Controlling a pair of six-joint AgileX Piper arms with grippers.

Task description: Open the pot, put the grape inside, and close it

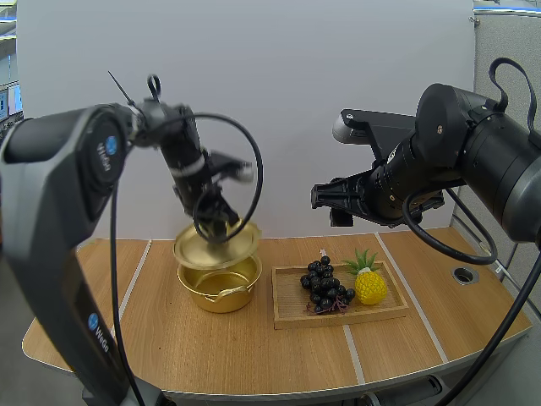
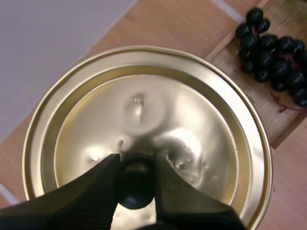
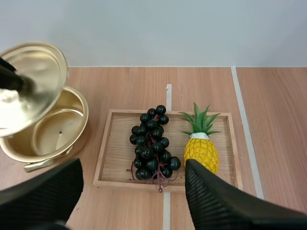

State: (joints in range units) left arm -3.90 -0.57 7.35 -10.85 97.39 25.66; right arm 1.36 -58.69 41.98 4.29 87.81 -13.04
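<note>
High view, left to right: your left gripper (image 1: 218, 225) was pinched on the knob of the round gold metal lid (image 1: 211, 246), holding it tilted just above the open gold pot (image 1: 224, 299). The dark bunch of grapes (image 1: 323, 286) lay on the wooden tray (image 1: 292, 318) — long axis running away from you — below and ahead of your right gripper (image 1: 319, 197), the nearer one, its fingers wide apart and empty.

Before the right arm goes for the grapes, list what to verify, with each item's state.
1. The round gold metal lid is off the gold pot: ok, the left hand pinches its black knob.
2. The pot is empty: ok.
3. The right hand is open: ok.
4. The dark grape bunch lies free on the wooden tray, beside the yellow toy pineapple: ok.
5. The pot mouth is clear for the drop: not ok, the tilted lid hangs close over it.
</note>
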